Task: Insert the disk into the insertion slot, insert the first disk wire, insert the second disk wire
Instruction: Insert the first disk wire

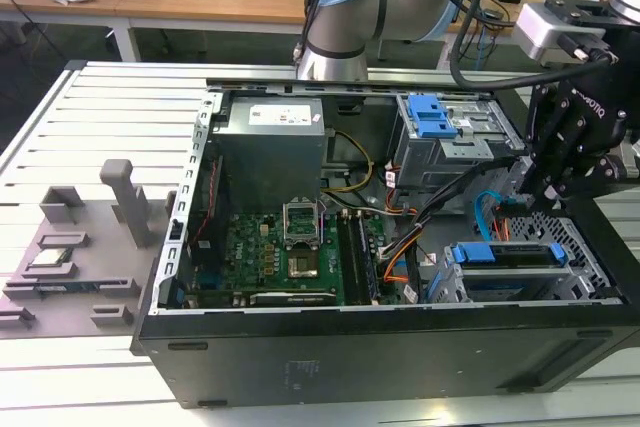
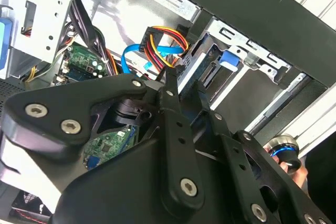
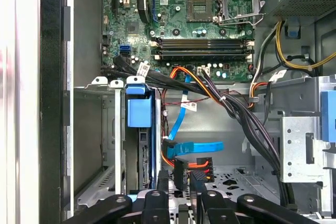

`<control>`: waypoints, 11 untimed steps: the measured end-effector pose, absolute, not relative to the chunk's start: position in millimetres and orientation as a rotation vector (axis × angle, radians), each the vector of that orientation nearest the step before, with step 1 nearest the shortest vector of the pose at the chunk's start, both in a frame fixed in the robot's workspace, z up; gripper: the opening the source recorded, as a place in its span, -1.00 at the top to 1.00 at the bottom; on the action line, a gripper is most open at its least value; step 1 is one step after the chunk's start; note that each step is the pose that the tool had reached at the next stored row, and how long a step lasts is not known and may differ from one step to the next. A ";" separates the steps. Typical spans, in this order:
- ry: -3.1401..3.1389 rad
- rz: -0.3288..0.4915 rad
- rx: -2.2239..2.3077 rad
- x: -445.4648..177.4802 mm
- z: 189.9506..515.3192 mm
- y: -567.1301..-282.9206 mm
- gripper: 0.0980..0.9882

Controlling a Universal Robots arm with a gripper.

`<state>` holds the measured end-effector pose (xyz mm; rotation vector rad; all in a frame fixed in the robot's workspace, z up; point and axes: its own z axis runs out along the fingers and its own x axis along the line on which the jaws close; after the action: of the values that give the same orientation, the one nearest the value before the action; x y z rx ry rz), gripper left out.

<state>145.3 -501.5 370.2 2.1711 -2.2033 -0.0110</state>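
In the exterior view you see the gripper (image 1: 522,197) lowered into the open computer case (image 1: 400,347) at the exterior view's right; just below it the disk (image 1: 510,257) lies in the insertion slot (image 1: 578,239), its blue carrier showing at the end nearer the motherboard (image 1: 280,247); the taller cage (image 1: 440,152) stands well behind.

In the second wrist view the gripper (image 2: 172,74) has its fingertips drawn together on a disk wire (image 2: 157,38), a black plug with red, yellow and black strands; the plug is just beside the disk (image 2: 210,74), which sits inside the insertion slot (image 2: 247,45); you cannot tell whether plug and disk touch; a blue flat cable (image 2: 134,56) curves nearby.

In the first wrist view the disk (image 3: 142,129) stands on edge in the insertion slot (image 3: 118,145); the gripper (image 3: 179,178) clamps the disk wire (image 3: 199,163) beside the disk's end; the blue flat cable (image 3: 197,147) lies just above the plug.
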 end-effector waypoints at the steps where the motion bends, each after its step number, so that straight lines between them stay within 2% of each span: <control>1: -2.203 -0.011 2.171 145.1 369.7 -501.4 0.54; 11: -2.202 -0.007 2.170 142.0 354.3 -500.0 0.54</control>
<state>142.0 -500.0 354.3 2.1696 -2.2017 -0.0074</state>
